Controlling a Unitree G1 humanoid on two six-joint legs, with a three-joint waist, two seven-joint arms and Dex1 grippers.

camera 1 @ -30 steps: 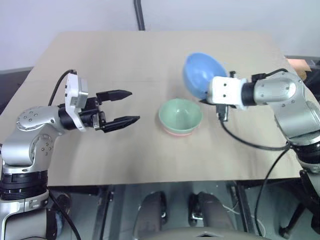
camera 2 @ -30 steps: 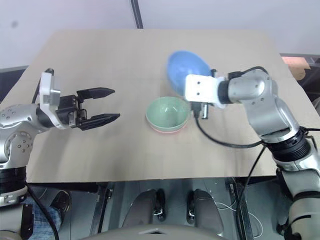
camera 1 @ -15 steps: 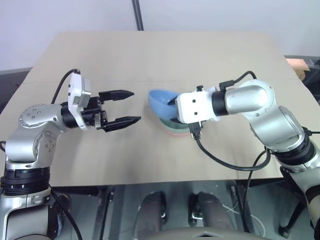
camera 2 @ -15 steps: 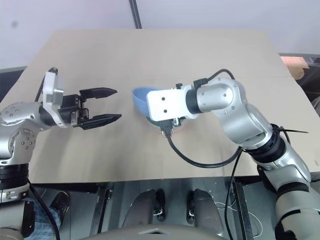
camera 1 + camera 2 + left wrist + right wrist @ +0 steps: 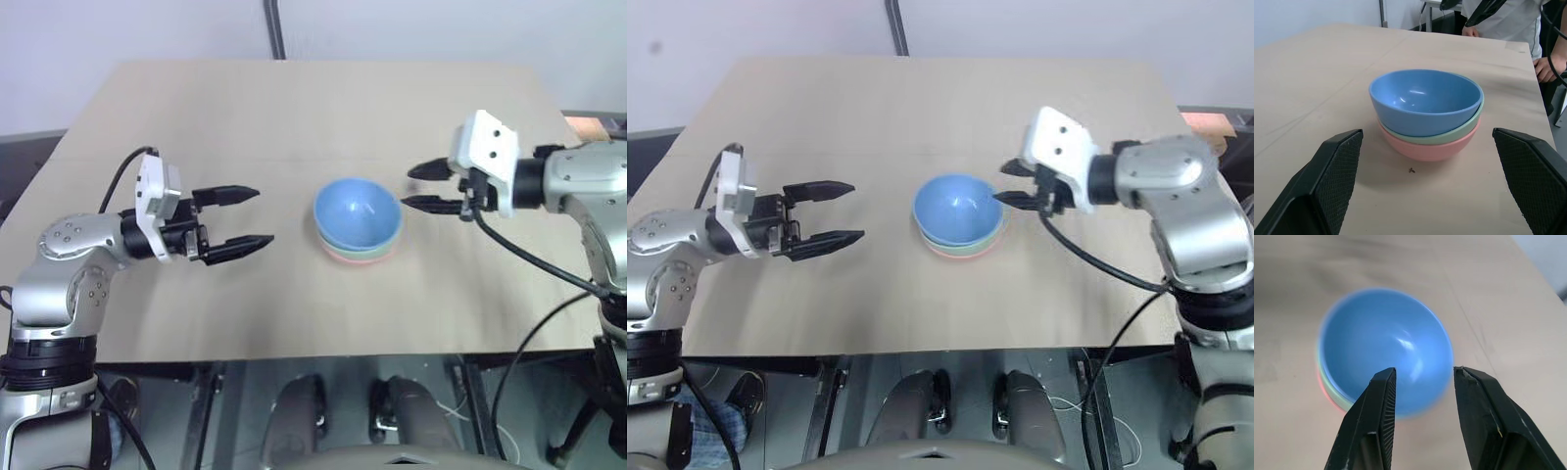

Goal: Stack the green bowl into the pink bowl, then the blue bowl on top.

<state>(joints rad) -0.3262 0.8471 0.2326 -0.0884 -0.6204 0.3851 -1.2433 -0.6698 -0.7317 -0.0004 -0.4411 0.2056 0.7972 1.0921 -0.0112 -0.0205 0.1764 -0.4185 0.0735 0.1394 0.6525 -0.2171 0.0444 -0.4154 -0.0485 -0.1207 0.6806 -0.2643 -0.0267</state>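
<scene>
The blue bowl sits upright on top of the stack near the table's middle. Under it, the green bowl shows as a thin rim, nested in the pink bowl at the bottom. My right gripper hovers just right of the stack, open and empty, its fingers pointing at the blue bowl. My left gripper hovers left of the stack with a gap between, open wide with nothing in it; its fingers frame the stack.
The tan table has bare room all around the stack. A black pole rises behind the far edge. A person in a white shirt stands beyond the table.
My right gripper carried the blue bowl left over the stack, let go of it there, opened, and drew back to the right. The left arm kept still.
</scene>
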